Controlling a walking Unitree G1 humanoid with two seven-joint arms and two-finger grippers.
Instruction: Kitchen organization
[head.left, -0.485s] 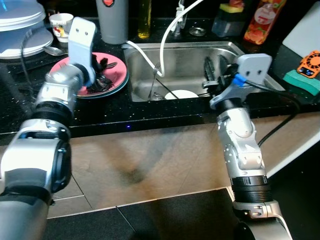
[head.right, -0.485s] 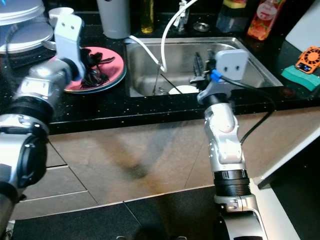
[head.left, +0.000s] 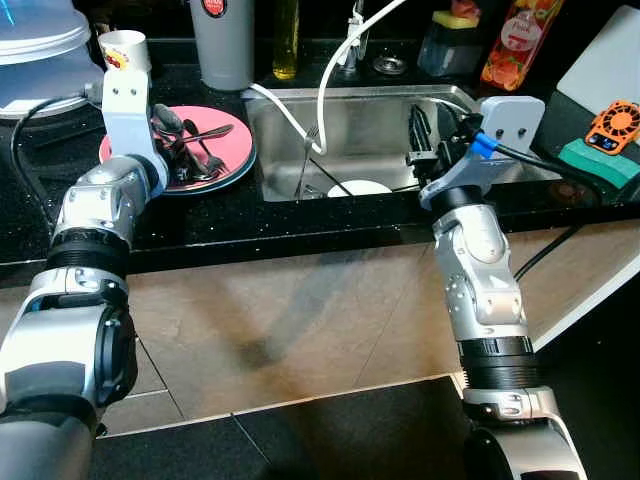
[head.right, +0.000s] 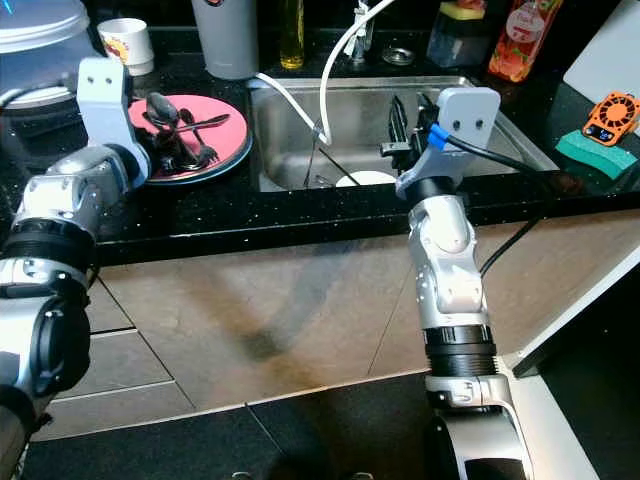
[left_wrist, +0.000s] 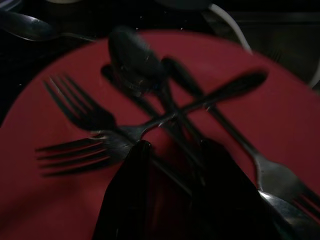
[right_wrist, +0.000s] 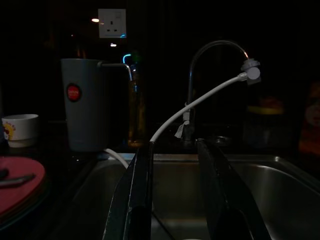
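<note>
I had the left pincer (left_wrist: 172, 187) spread and empty, just above the forks (left_wrist: 85, 132) and spoon (left_wrist: 132, 57) piled on the pink plate (head.left: 228, 150), which lay on the black desk (head.left: 300, 220) beside the sink (head.left: 380, 125). The right pincer (right_wrist: 175, 190) hung released over the sink's front edge, holding nothing.

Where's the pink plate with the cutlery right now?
The pink plate sits on the black counter on the robot's left, just left of the sink, with the left gripper directly over its forks and spoons.
</note>
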